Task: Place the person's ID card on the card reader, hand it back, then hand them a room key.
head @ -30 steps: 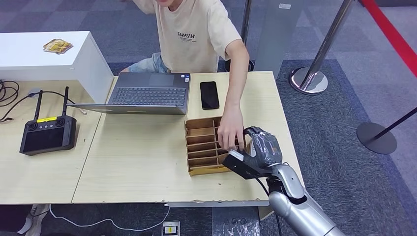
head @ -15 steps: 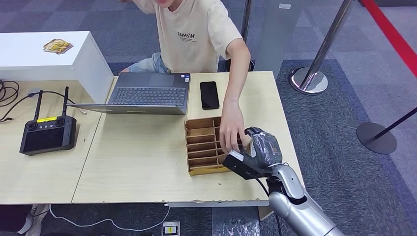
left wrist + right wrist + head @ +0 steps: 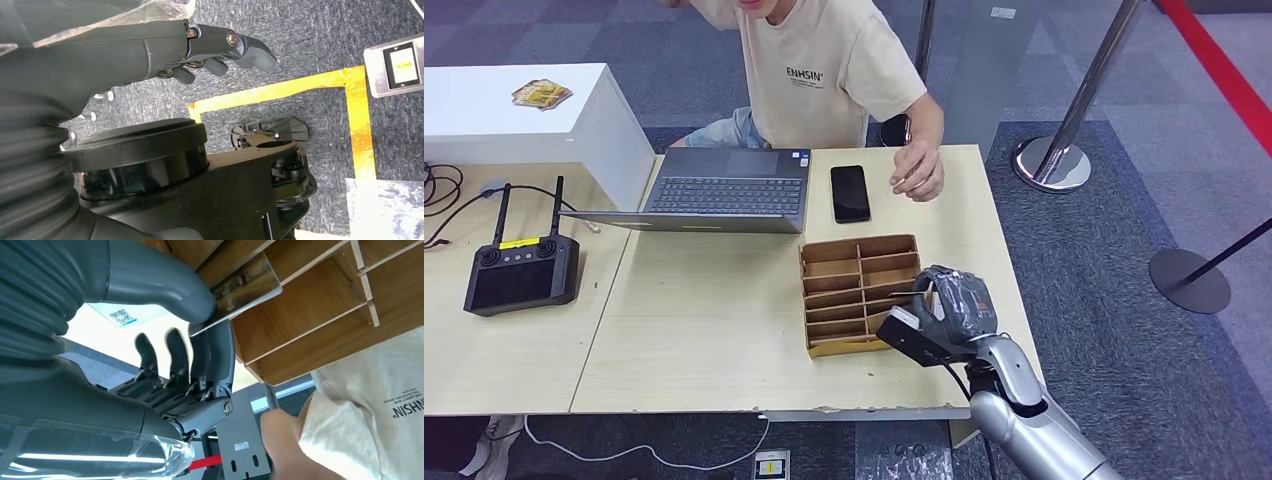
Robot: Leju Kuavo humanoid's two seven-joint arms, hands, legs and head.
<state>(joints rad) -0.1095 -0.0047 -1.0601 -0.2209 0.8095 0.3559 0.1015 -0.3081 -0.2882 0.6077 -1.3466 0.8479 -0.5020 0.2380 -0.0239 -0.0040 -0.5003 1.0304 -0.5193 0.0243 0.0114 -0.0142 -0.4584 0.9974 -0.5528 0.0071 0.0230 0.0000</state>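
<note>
**Right hand pinching a card at the wooden organizer**

The right hand (image 3: 954, 305) is sitting at the right edge of the organizer (image 3: 861, 293), thumb and fingers (image 3: 215, 357) closing on a thin card (image 3: 245, 287). In the right wrist view the card is lying flat between the thumb and the dark fingers, its printed face glossy, its far corner reaching over the wooden dividers. In the head view the card is showing as a thin sliver at the fingertips, too small to read.

The left hand (image 3: 220, 47) is hanging over grey carpet with a yellow tape line, fingers held open and holding nothing.

The person (image 3: 834, 70), in a beige shirt, is leaning in from the far side of the surface (image 3: 704, 330), one hand (image 3: 919, 170) hovering above it, well apart from the organizer. A black phone (image 3: 850, 193) is lying just beside an open grey laptop (image 3: 724, 190). A black controller (image 3: 521, 270) with two antennas is resting on the left. The organizer is a shallow plywood tray split into rectangular slots; its near right corner is being hidden by the robot's hand and its black wrist unit. Clear plastic film is wrapping the smooth back of the hand.
</note>
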